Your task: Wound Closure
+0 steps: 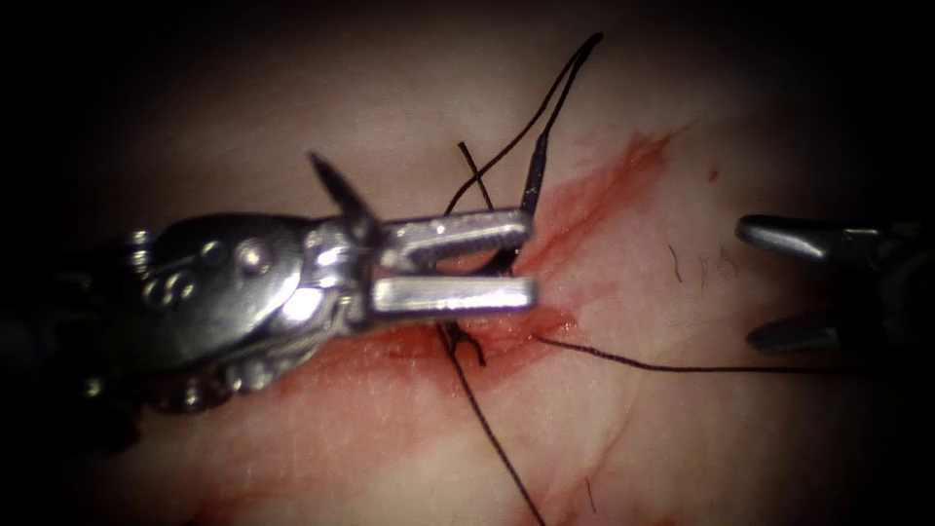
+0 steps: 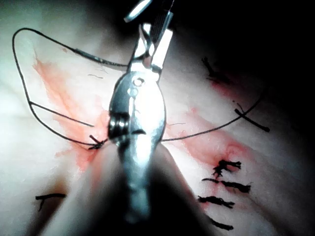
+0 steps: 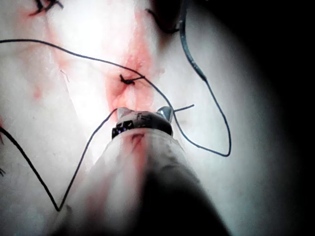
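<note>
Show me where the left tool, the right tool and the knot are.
left tool (image 1: 492, 263): endoscope view, between its open fingers.
right tool (image 1: 779, 282): endoscope view, between its open fingers.
knot (image 1: 467, 343): endoscope view, on its tangle of thread.

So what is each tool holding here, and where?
Left tool: jaws apart around the needle, not gripping it. Right tool: open, holding nothing. Needle's lower end is at the cut.

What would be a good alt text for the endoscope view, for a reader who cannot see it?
The left arm's pincer, jaws open, reaches from the left over the red-stained cut in the tissue, holding nothing. Dark thread loops around a knot at the cut. The right arm's pincer waits open at the right, empty.
</note>
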`<state>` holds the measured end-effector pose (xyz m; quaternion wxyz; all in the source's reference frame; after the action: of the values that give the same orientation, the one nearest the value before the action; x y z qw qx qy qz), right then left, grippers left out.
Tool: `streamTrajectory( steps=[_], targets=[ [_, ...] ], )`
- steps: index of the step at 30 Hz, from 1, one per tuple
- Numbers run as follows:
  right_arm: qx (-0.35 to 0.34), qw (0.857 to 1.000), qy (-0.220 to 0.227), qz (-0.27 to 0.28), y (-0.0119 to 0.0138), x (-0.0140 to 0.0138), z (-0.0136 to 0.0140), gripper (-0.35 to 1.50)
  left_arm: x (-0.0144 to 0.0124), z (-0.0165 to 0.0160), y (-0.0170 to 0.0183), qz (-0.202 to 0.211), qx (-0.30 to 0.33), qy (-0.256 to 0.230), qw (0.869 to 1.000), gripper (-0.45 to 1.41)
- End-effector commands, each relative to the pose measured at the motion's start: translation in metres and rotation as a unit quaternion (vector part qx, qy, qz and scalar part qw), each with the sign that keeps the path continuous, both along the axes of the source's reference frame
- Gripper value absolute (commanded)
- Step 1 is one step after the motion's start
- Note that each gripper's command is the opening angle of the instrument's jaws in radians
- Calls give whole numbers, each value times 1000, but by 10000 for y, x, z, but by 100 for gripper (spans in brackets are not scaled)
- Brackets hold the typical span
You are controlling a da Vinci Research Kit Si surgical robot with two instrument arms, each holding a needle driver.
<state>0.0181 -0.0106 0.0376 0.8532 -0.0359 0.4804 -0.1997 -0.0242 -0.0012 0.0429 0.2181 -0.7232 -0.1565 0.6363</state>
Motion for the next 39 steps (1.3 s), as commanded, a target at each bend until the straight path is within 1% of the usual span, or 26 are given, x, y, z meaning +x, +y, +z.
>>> streamTrajectory(
  steps=[1,4,5,9,10,12,14,15,16,18,19,20,21,22,23,24,25,26,27,28,29,30,32,34,35,39],
  targets=[
    [-4,1000,20,9,5,20,2,148,-6,6,-1,1,-1,0,1000,-45],
    [-4,997,71,18,6,30,1,148,-6,6,-1,1,-1,0,1000,-45],
    [-6,996,81,21,5,32,1,148,-6,6,-1,2,-1,-1,1000,-45],
    [-9,995,96,28,5,39,-3,148,-6,6,-1,1,-1,0,1000,-45],
    [-12,995,98,29,7,41,-5,145,-6,6,-1,1,-1,0,1000,-45],
    [32,992,107,62,11,42,-10,135,-6,6,-1,1,-1,0,1000,-45],
    [101,978,135,119,16,41,-15,131,-6,6,0,1,-1,0,1000,-45],
    [149,965,152,151,18,40,-17,131,-6,6,0,1,-1,0,1000,-45],
    [224,936,178,205,20,38,-18,131,-6,6,0,0,0,0,1000,-45],
    [297,891,215,269,20,37,-19,131,-6,6,1,0,0,0,1000,-45],
    [377,838,232,320,19,37,-19,131,-6,5,1,0,-5,1,1000,-45],
    [429,794,239,358,17,38,-18,131,-6,5,2,-1,-17,2,1000,-45],
    [486,741,242,395,14,39,-16,131,-6,4,2,-3,-37,4,999,-45],
    [541,682,242,429,10,41,-15,131,-7,4,2,-5,-63,8,998,-45],
    [602,605,244,461,3,42,-13,131,-8,4,2,-6,-92,13,996,-45],
    [641,556,237,473,-2,42,-12,131,-9,4,2,-5,-118,19,993,-45],
    [671,527,222,471,-7,42,-11,131,-9,4,2,1,-149,30,988,-45],
    [704,506,191,461,-15,41,-9,131,-9,5,1,7,-174,44,984,-45],
    [723,498,164,451,-21,40,-8,131,-9,6,1,17,-202,59,978,-45],
    [740,487,138,443,-27,40,-7,130,-9,8,1,32,-235,80,968,-45],
    [760,475,101,432,-34,40,-7,123,-9,10,0,43,-257,91,961,-45],
    [770,464,80,430,-37,41,-6,120,-9,11,0,53,-273,101,955,-45],
    [788,429,54,438,-39,48,-4,118,-9,14,-2,64,-301,115,944,-45],
    [805,396,51,440,-37,54,0,116,-10,17,-5,71,-316,122,938,-45],
    [807,394,54,437,-37,57,2,116,-12,19,-8,75,-322,127,935,-45],
    [812,399,69,421,-39,56,9,116,-17,31,-21,99,-327,144,929,-45]
  ],
)
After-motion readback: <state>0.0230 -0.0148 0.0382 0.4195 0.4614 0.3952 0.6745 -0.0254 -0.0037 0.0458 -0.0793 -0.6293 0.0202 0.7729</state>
